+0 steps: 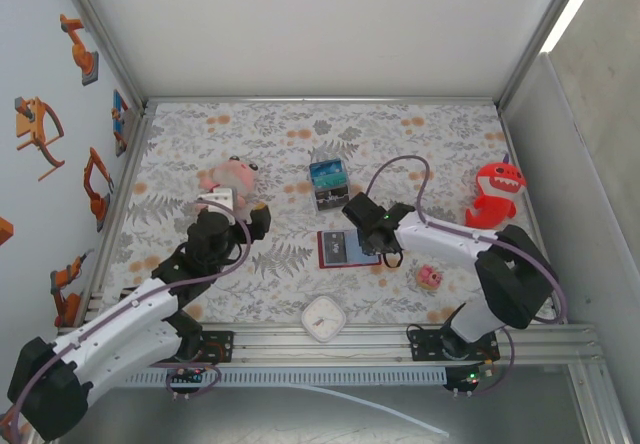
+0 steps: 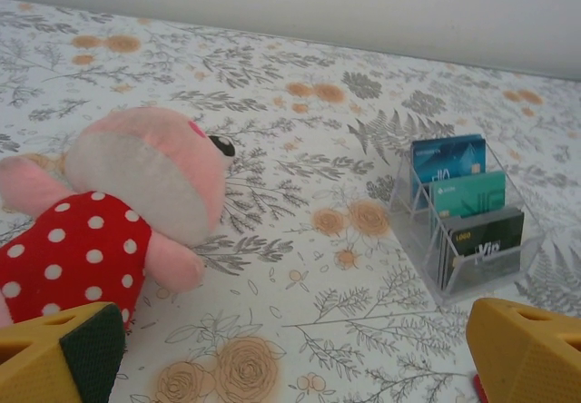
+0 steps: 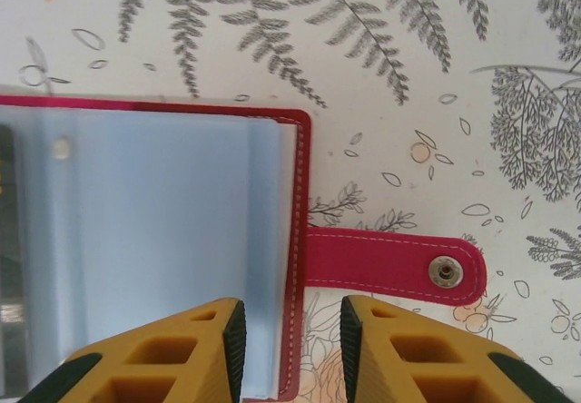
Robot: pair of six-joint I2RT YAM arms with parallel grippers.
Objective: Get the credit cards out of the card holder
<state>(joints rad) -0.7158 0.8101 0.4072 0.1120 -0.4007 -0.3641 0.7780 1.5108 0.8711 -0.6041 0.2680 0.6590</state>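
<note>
Count: one card holder (image 3: 154, 240), lying open on the counter (image 3: 408, 76), its one snap tab (image 3: 390, 265) sticking out to the right. My right gripper (image 3: 292, 330) stands partly apart astride the holder's right edge, clamping nothing. My left gripper (image 2: 295, 344) gapes wide and empty, facing one pink plush (image 2: 136, 203) and one clear box (image 2: 467, 230) of three cards.

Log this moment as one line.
left gripper: open, beside plush toy | right gripper: partly open, astride card holder snap-side edge
</note>
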